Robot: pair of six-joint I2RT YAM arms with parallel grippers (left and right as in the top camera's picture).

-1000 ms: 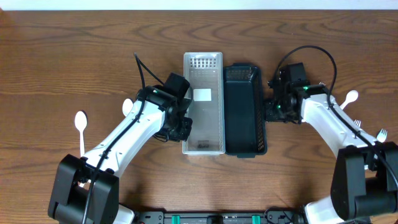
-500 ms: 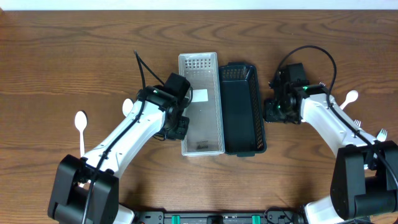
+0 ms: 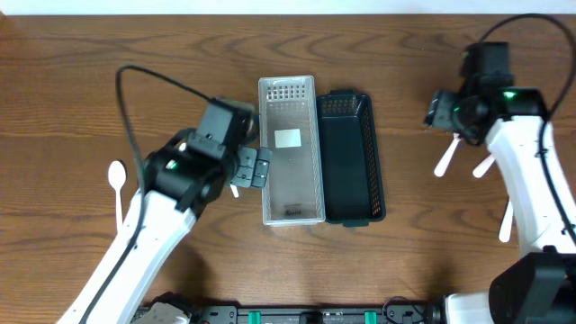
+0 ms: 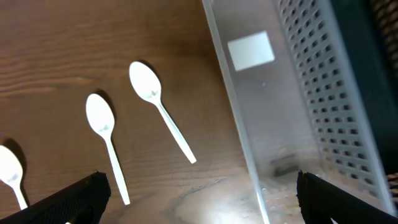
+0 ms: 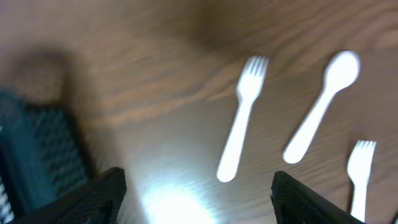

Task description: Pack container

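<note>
A clear perforated container (image 3: 290, 193) and a black one (image 3: 353, 180) stand side by side mid-table. My left gripper (image 3: 251, 168) hovers just left of the clear container (image 4: 292, 106), open and empty (image 4: 202, 180). Three white spoons (image 4: 158, 109) (image 4: 106, 137) (image 4: 9, 174) lie on the wood below it. My right gripper (image 3: 439, 110) hangs to the right of the black container (image 5: 37, 149), open and empty (image 5: 199, 177). Beneath it lie a white fork (image 5: 242, 118), a spoon (image 5: 320, 106) and another fork (image 5: 359, 174).
A white label (image 3: 288, 138) lies inside the clear container. One spoon (image 3: 117, 184) rests far left on the table. More white cutlery (image 3: 447, 155) (image 3: 504, 220) lies at the right, partly under my right arm. A black cable loops over the left arm.
Both grippers let go of the containers and opened. The left arm drew back to the left; the right arm swung up and right. The clear container shifted slightly up-left.
</note>
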